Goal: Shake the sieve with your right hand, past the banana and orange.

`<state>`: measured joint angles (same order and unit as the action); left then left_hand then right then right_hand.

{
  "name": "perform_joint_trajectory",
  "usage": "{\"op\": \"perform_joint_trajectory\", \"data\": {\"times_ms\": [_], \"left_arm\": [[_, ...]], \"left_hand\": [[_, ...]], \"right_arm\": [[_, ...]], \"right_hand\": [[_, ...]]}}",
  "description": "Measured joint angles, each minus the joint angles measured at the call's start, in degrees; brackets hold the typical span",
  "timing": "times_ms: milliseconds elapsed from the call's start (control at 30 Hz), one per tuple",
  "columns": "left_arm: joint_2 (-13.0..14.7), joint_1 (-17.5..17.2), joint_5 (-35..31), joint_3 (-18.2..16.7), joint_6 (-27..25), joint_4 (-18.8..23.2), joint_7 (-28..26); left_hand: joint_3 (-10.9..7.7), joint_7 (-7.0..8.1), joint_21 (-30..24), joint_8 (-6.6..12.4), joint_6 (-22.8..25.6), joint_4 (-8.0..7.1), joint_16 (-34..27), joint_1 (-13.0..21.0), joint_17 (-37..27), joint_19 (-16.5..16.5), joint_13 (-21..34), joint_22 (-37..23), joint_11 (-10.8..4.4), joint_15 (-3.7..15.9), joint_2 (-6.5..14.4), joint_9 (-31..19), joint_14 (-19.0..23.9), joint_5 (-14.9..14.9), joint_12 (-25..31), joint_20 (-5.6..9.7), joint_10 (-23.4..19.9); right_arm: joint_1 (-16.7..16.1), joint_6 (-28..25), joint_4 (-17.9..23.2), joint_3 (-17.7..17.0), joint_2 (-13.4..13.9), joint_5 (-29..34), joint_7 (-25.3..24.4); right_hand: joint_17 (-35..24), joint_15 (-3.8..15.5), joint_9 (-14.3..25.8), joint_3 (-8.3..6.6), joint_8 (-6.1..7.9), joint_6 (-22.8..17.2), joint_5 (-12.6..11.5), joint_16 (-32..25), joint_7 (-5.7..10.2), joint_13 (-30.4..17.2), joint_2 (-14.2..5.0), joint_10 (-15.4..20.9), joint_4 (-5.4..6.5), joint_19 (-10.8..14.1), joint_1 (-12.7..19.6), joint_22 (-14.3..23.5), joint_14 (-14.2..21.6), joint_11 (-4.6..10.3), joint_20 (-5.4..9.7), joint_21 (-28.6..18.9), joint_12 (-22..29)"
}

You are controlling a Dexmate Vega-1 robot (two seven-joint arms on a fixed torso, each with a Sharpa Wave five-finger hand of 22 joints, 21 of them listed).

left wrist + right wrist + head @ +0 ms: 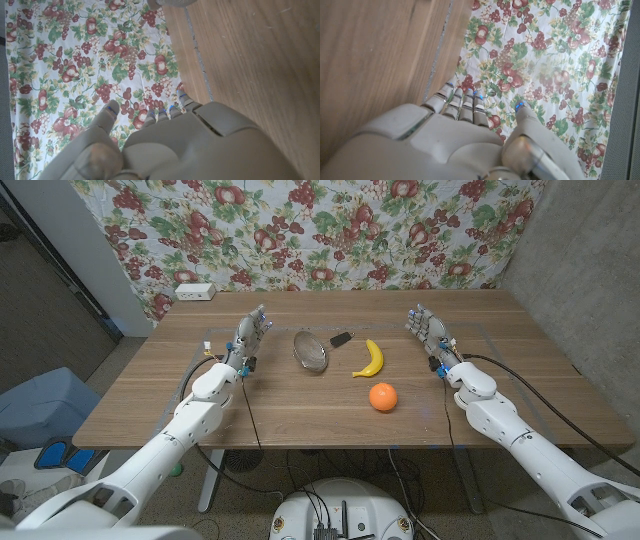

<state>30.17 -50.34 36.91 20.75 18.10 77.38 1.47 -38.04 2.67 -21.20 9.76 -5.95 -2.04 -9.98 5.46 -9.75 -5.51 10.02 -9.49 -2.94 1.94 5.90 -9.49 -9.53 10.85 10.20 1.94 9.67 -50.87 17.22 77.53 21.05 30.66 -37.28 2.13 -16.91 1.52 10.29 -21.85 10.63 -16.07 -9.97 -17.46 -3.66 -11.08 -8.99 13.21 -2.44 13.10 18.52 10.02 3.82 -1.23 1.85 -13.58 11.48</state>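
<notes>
A metal mesh sieve [312, 351] with a short black handle [341, 339] lies near the middle of the wooden table [300, 405]. Just right of it lies a yellow banana [371, 359], and an orange [382, 397] sits nearer the front edge. My right hand [427, 332] hovers edge-on above the table at the right, fingers apart and pointing away, holding nothing, well right of the banana. My left hand [249, 335] hovers the same way left of the sieve, empty. The right hand [470, 135] and left hand [165, 140] show extended fingers in their wrist views.
A floral cloth [320, 230] hangs behind the table. A small white box [194, 292] sits at the back left corner. A blue bin [40, 405] stands off the table's left side. Cables run along both arms.
</notes>
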Motion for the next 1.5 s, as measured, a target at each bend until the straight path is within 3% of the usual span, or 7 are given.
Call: {"op": "perform_joint_trajectory", "data": {"times_ms": [100, 500, 667, 900, 1067, 1300, 1500], "left_arm": [[0.2, -0.7, -0.1, -0.2, 0.8, 0.7, -0.1], [0.5, -1.7, -0.7, -0.5, 1.8, 2.1, -0.7], [0.5, -1.6, -1.1, -0.5, 2.0, 2.1, -0.8], [0.2, -1.1, -2.9, -0.3, 2.8, 2.1, -2.3], [0.1, -1.0, -5.9, 0.0, 3.2, 2.7, -5.4], [0.4, -0.9, -8.9, 0.4, 3.2, 3.8, -8.0], [0.9, -0.8, -11.9, 0.7, 2.9, 4.8, -10.3]], "left_hand": [[0.00, 0.00, 0.0, 0.00, 0.0, 0.00, 0.0, 0.0, 0.0, 0.0, 0.0, 0.0, 0.00, 0.00, 0.0, 0.0, 0.0, 0.0, 0.0, 0.00, 0.0], [-0.24, -0.01, 0.0, 0.22, 0.0, 0.25, -0.2, 0.0, 0.0, 0.1, 0.0, 0.0, -0.01, 0.00, 0.0, 0.0, 0.0, 0.0, 0.5, 0.06, 0.0], [-0.36, 0.62, 0.0, 0.65, 1.5, 1.03, -0.2, 0.0, 0.0, 1.7, 0.0, -0.3, 0.18, 0.00, 0.0, -0.3, 0.0, 0.0, 0.9, -0.01, -0.2], [0.58, 1.31, 0.0, 1.06, 4.4, 3.68, -0.9, 0.0, 0.2, 5.4, 0.0, -0.3, 0.75, 0.00, 0.0, -0.3, 3.2, 0.0, 1.5, -0.19, -3.1], [1.12, 1.52, -0.2, 1.29, 6.3, 5.40, -1.3, 0.0, 0.0, 7.9, 0.0, -0.5, 1.55, -0.86, 0.0, -0.3, 5.8, -0.3, 2.0, -1.88, -5.3], [1.21, 1.40, -0.2, 1.29, 7.2, 6.60, -1.3, 0.5, 0.0, 9.4, 0.0, -0.5, 1.83, -1.72, -0.5, -0.3, 7.6, -0.5, 2.0, -2.80, -6.7], [1.11, 1.02, -0.2, 1.29, 8.2, 7.47, -1.3, 0.7, 0.0, 10.5, 0.3, -0.5, 1.68, -1.83, -0.7, -0.3, 8.8, -0.5, 2.4, -3.08, -7.8]], "right_arm": [[-1.2, 0.5, 1.3, -0.3, 0.5, 0.0, 0.0], [-2.9, 1.7, 2.1, -0.7, 1.3, -0.3, 0.9], [-3.0, 2.0, 1.9, -0.8, 1.3, -0.4, 1.0], [-3.1, 2.3, 1.3, -0.9, 1.3, -0.5, 1.1], [-3.2, 2.4, 0.8, -1.0, 1.3, -0.6, 1.1], [-3.3, 2.4, 0.6, -1.1, 1.2, -0.7, 1.0], [-3.3, 2.3, 0.4, -1.0, 1.2, -0.7, 1.0]], "right_hand": [[0.0, 0.00, 0.0, 0.00, 0.00, 0.0, 0.0, 0.0, 0.00, 0.0, 0.00, 0.0, 0.00, 0.0, 1.3, 0.0, 0.0, 0.01, -0.02, 0.0, 0.0], [0.2, -0.44, 0.0, 0.00, 0.10, -0.4, 0.0, 0.0, -0.01, 0.0, 0.67, 0.2, 0.00, 0.4, 0.7, 0.0, 0.4, 0.21, -0.41, 0.0, 0.0], [0.4, -0.81, 0.0, -0.24, 0.45, -0.8, 0.0, 0.0, -0.22, 0.0, 0.75, 1.0, -0.24, 1.0, 0.6, 0.0, 0.8, 0.19, -0.62, 0.0, 0.0], [0.7, -0.91, 0.0, -0.22, 0.45, -1.5, 0.0, 0.0, -0.23, 0.0, 0.15, 1.6, -0.57, 1.6, 1.2, 0.0, 1.5, -0.33, -1.23, 0.0, 0.4], [0.7, -1.64, 0.2, -0.36, 0.85, -2.3, -0.2, 0.0, -0.32, 0.0, 0.15, 2.4, -0.71, 2.0, 1.2, 0.0, 2.3, -0.51, -1.64, -0.2, 0.4], [0.7, -2.24, 0.3, -0.37, 0.85, -2.6, -0.2, -0.4, -0.11, 0.0, 0.15, 3.3, -1.21, 3.1, 1.2, 0.0, 3.5, -0.62, -2.69, -0.2, 0.9], [1.0, -2.24, 0.3, -0.37, 0.85, -3.0, -0.4, -0.4, -0.31, 0.0, 0.15, 3.4, -1.21, 3.1, 1.2, 0.0, 3.5, -0.72, -2.68, -0.2, 0.9]]}}
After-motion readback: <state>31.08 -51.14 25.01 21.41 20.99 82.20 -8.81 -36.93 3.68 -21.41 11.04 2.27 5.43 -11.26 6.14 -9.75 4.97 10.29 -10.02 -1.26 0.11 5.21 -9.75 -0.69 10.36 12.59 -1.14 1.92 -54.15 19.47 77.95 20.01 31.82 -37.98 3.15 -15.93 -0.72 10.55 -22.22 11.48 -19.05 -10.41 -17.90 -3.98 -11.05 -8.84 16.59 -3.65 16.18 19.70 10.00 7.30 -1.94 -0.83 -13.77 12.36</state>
